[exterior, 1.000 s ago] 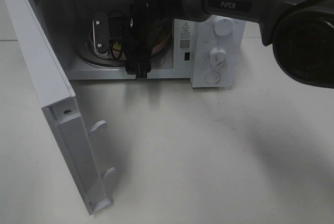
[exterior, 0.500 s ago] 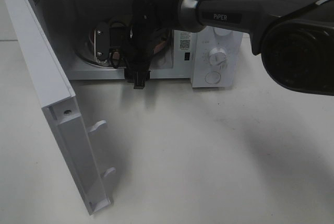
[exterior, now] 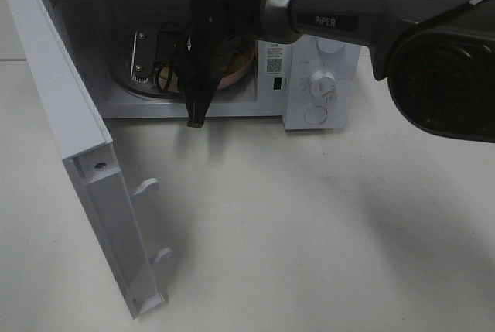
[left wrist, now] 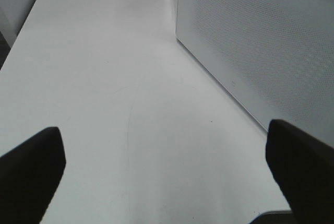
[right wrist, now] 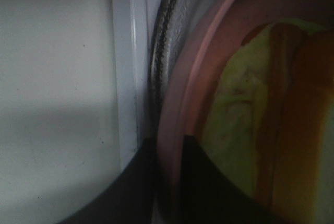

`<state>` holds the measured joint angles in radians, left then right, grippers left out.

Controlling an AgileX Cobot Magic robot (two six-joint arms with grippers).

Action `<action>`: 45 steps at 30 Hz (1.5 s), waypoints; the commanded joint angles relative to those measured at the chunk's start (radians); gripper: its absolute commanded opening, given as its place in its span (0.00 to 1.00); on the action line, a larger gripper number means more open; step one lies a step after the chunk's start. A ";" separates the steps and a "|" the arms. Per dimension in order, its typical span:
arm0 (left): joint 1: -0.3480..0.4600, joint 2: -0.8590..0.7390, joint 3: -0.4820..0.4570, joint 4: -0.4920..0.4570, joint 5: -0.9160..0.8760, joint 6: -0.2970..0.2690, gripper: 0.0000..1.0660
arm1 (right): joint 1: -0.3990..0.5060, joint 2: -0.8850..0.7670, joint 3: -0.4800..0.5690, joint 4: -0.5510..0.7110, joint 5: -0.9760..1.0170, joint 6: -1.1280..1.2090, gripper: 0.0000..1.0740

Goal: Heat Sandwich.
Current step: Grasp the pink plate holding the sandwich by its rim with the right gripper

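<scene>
A: Microwave (exterior: 317,53) at the back of the worktop (exterior: 309,224), door (exterior: 73,154) swung wide toward the left. Bare worktop in front, plenty of room. Right arm reaches into the cavity from the right.

B: Sandwich?

A: Sandwich (right wrist: 261,114) lies on the pink plate (right wrist: 182,104), inside the cavity, on the glass turntable (exterior: 128,84). Right gripper (right wrist: 168,182) has its fingers (right wrist: 209,192) closed on the plate rim, one either side; sandwich just beyond them, untouched.

B: Overhead confirm?

A: Only a sliver of plate there; the arm hides the sandwich. The wrist view alone shows lettuce and crust.

B: Left side?

A: Left gripper (left wrist: 167,177) fingers spread wide, holding nothing, over bare worktop beside the microwave's perforated wall.
</scene>
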<state>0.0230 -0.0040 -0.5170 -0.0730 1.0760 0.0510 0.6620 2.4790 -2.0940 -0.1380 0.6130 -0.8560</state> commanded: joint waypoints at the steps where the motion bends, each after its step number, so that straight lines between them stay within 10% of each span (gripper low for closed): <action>1: 0.002 -0.006 0.001 -0.007 -0.009 -0.001 0.94 | -0.009 0.001 0.004 0.013 0.041 0.030 0.00; 45: 0.002 -0.006 0.001 -0.007 -0.009 -0.001 0.94 | -0.006 -0.127 0.125 -0.036 -0.016 -0.091 0.00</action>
<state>0.0230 -0.0040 -0.5170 -0.0730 1.0760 0.0510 0.6630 2.3820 -1.9700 -0.1550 0.5910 -0.9470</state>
